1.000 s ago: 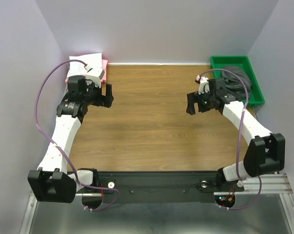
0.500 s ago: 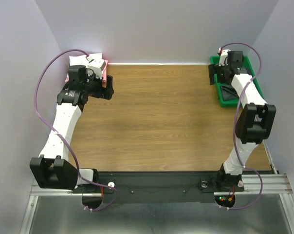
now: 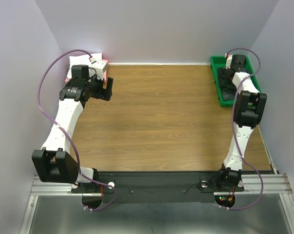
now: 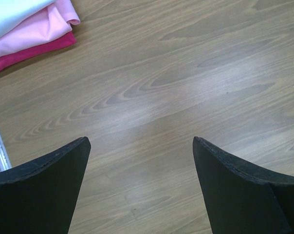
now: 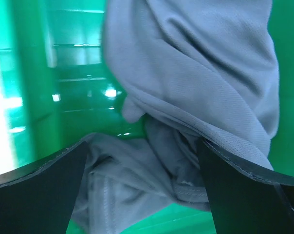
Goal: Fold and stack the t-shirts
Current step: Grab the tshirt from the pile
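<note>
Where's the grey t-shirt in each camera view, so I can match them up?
Top external: grey t-shirt in the green tray, far right corner, partly under the right arm.
Left wrist: not in it.
Right wrist: the grey t-shirt fills the centre, crumpled.
Shared landmark: the green tray, seen in both.

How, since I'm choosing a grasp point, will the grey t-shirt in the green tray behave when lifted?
Probably floppy: the grey t-shirt lies crumpled in deep folds, so it should drape rather than hold shape. Likely light: thin knit cloth. It may drag on the wall of the green tray, being bunched inside below the open right claw.
</note>
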Tool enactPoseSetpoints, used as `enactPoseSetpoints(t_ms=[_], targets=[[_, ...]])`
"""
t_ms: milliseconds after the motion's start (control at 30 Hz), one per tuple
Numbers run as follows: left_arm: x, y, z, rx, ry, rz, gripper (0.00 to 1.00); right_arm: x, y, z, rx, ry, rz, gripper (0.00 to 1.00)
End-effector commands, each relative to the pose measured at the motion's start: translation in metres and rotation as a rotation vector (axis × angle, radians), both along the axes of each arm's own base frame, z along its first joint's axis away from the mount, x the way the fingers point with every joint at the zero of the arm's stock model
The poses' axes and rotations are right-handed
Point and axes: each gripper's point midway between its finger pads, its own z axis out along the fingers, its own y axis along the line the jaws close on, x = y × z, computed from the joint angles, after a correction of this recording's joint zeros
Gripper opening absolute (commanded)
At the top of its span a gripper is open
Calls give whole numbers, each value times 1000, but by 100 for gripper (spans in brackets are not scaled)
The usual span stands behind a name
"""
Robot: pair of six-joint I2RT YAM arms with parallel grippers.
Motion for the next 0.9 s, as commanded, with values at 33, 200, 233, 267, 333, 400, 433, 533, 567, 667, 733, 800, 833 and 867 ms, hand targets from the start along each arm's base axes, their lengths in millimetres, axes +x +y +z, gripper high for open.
enactPoseSetpoints(t_ms=[33,200,233,267,333,400,433,533,567,667,733,800,833,867], targets=[[2,6,6,45,-32,-7,99,28,-27,40,-130,-130,-29,100],[5,6,-1,50,-17,-10,99,27,-30,58,-152,-162,-21,100],[5,7,-1,51,-17,-9,99,26,-29,63,-154,-169,-17,100],[6,6,-2,50,-12,-11,99,26,-29,70,-159,-182,-14,100],[8,6,-6,51,-3,-11,99,25,-29,84,-169,-205,-4,100],[10,6,-8,53,4,-12,99,26,-32,86,-177,-209,-4,100],[11,6,-9,50,9,-8,99,27,-37,87,-191,-210,-7,100],[14,6,-9,49,8,-5,99,27,-51,69,-224,-169,-25,100],[15,7,-8,51,5,-1,99,27,-53,64,-225,-160,-26,100],[17,7,-9,54,10,-4,99,24,-64,41,-222,-119,-40,100],[18,7,-9,56,11,-4,99,21,-68,28,-207,-99,-42,100],[19,7,-10,60,13,-6,99,18,-70,13,-194,-75,-47,100],[20,7,-8,63,8,-4,99,16,-72,7,-192,-64,-50,100],[21,8,-9,63,10,-1,99,14,-73,2,-189,-55,-51,100]])
